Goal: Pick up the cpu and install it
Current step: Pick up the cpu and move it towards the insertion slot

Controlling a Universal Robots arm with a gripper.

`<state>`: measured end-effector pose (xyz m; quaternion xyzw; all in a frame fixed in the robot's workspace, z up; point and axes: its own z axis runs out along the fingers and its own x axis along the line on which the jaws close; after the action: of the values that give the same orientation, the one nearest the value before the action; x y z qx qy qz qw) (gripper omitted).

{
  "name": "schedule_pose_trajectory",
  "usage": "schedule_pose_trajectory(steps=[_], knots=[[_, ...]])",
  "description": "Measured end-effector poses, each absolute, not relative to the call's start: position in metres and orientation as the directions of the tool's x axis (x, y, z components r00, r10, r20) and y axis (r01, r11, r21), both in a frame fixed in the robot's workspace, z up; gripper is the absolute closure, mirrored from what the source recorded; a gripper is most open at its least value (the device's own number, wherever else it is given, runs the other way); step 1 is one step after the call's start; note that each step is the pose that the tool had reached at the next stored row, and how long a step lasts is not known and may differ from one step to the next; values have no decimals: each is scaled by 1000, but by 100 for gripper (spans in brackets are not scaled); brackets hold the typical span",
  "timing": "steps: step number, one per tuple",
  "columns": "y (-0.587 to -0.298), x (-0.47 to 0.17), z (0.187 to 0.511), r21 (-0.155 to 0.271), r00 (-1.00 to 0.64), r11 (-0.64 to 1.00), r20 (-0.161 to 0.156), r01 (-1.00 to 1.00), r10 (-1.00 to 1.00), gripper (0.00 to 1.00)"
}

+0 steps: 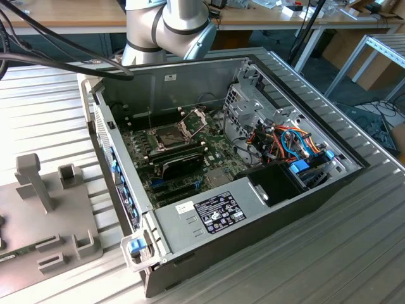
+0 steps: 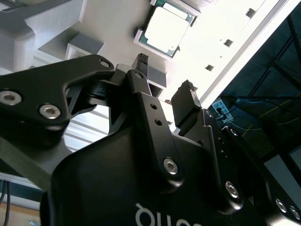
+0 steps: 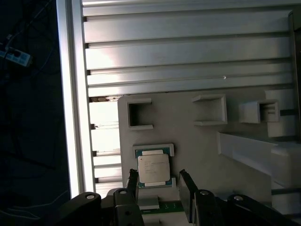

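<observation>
The claw (image 3: 158,175) stands apart, its two black fingers (image 3: 187,188) spread wider than the cpu (image 3: 154,169) and clamped on nothing. In the first wrist view one finger lies just beside one edge of the chip and the other stands a little off the opposite edge, but the cpu lies below them. Neither finger touches it. In the second wrist view the cpu (image 2: 164,27) shows beyond the fingertips (image 2: 187,96).

The cpu — one, square, with a dull silver top and a thin green rim — lies flat in a shallow nest on a grey fixture plate (image 3: 197,150), between two low grey lips at opposite edges. Fine dark print runs across its metal top, too small to make out. On the same plate stand three small open-sided holders (image 3: 222,110) in a row, with one longer raised block (image 3: 244,148) near them. The plate rests on the ribbed aluminium tabletop (image 3: 188,47).

In the exterior view the robot arm (image 1: 168,28) rises behind one open computer case (image 1: 190,79) lying on the tabletop. Inside is a green motherboard (image 1: 190,161), and the socket frame (image 1: 195,118) is tilted up on its hinge. A black-and-white label (image 1: 218,212) is stuck to the grey metal cover at the case's near side, with a smaller white label (image 1: 185,206) just beside it — neither can be read.
</observation>
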<state>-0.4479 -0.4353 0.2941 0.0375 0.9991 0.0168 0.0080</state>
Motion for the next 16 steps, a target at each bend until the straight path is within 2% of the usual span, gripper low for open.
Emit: schedule_pose_trajectory(steps=[16], knots=[[-435, -448, 291, 34, -997, 997, -15, 75, 75, 52]])
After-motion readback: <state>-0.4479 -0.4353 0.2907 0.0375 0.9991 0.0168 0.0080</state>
